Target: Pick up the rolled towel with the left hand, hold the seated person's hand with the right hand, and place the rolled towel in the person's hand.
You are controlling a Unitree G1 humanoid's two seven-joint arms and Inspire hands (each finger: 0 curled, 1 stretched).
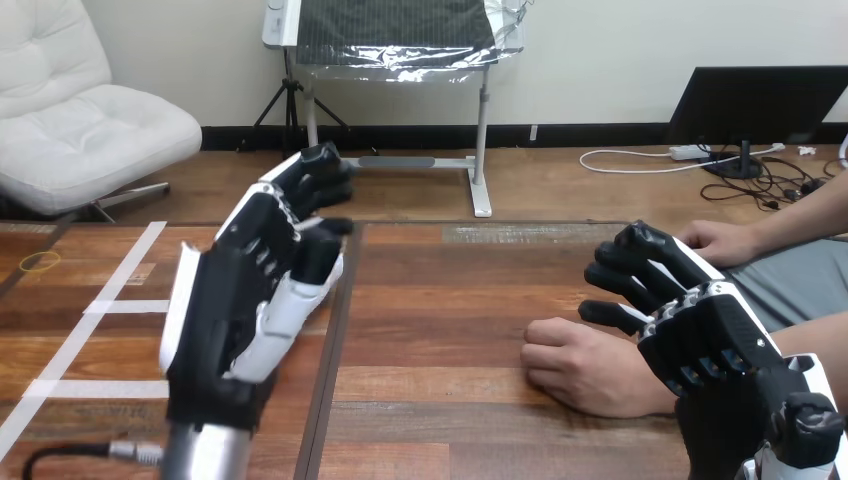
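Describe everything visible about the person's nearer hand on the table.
The person's nearer hand lies palm down on the wooden table, fingers curled loosely under, knuckles toward the view's left, with nothing visible in it. Its wrist runs behind the robot's right hand, which overlaps it at the view's right. Whether the two touch cannot be told.

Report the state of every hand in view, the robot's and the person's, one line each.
left hand: raised over the table, fingers relaxed, holding nothing.
right hand: open, fingers spread, raised above the person's wrist, not curled round it.
person's nearer hand: resting on the table, palm down, fingers loosely curled.
person's farther hand: resting at the table's far right side, beyond the right hand.
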